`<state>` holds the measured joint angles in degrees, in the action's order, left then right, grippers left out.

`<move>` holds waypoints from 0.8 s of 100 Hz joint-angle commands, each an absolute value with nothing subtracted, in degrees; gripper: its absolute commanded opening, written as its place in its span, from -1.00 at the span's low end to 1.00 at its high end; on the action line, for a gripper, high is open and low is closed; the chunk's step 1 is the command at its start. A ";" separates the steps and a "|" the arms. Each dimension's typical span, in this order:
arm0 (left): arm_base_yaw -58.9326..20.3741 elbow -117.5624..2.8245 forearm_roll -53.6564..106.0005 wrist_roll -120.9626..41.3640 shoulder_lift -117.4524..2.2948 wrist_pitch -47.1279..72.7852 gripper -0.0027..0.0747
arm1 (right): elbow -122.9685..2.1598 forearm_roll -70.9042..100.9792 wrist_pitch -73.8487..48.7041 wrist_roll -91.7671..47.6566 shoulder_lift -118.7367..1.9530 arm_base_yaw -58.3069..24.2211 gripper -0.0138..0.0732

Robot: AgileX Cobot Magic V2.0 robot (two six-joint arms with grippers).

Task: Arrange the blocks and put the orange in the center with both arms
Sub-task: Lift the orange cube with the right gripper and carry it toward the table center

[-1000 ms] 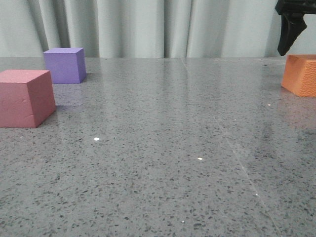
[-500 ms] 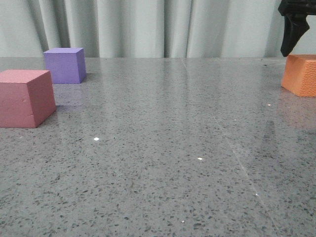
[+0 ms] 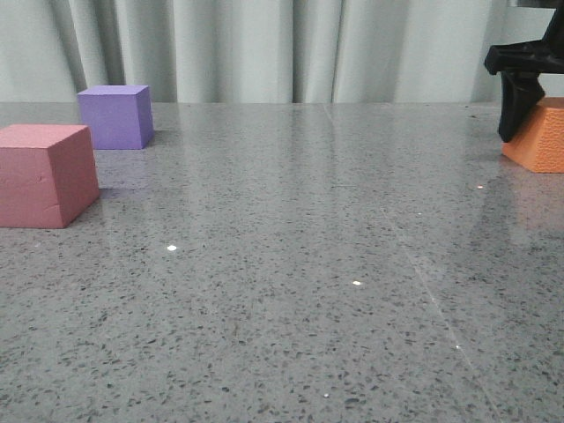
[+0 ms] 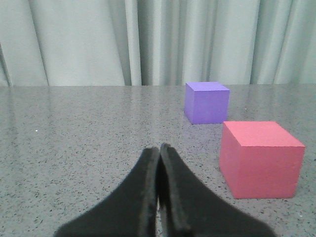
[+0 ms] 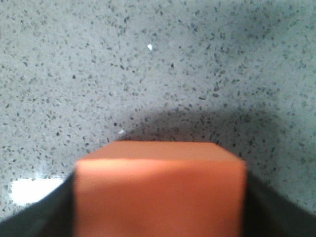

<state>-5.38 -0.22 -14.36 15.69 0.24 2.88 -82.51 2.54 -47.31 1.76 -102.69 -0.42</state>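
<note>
the right gripper [image 3: 518,123] has dropped to straddle the orange cube [image 3: 544,134], fingers apart; left gripper [image 4: 159,150] fingers together.

Speckled grey stone table [image 3: 291,264], pretty glossy. Orange cube [image 3: 539,137] sits right at the right claw [image 3: 515,110]; pink cube [image 3: 44,174] and purple cube [image 3: 115,115] are way off across from it.

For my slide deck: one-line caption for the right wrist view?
Right gripper straddling the orange cube, dark fingers on both sides, over the speckled grey table.
</note>
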 commanded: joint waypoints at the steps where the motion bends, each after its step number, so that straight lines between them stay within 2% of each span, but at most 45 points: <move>1: -5.19 2.81 -14.04 16.26 2.04 -1.43 -0.98 | -84.40 2.56 -46.04 1.65 -99.99 -0.05 0.10; 13: -5.19 2.81 -14.04 16.26 2.04 -1.43 -0.98 | -84.40 2.56 -46.76 1.65 -99.99 -0.05 -0.35; 25: -5.19 2.81 -14.04 16.26 2.04 -1.43 -0.98 | -84.40 2.56 -47.02 1.65 -99.99 -0.05 -0.56; 60: -5.19 2.81 -14.04 16.26 2.04 -1.43 -0.98 | -89.50 3.64 -55.69 2.37 -99.39 -1.44 -0.58; 80: -5.19 2.81 -14.04 16.26 2.04 -1.43 -0.98 | -95.98 3.95 -60.49 7.36 -98.84 -7.16 -0.57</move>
<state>-5.38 -0.22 -14.36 15.69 0.24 2.88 -92.10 3.15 -60.03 5.34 -102.47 -4.46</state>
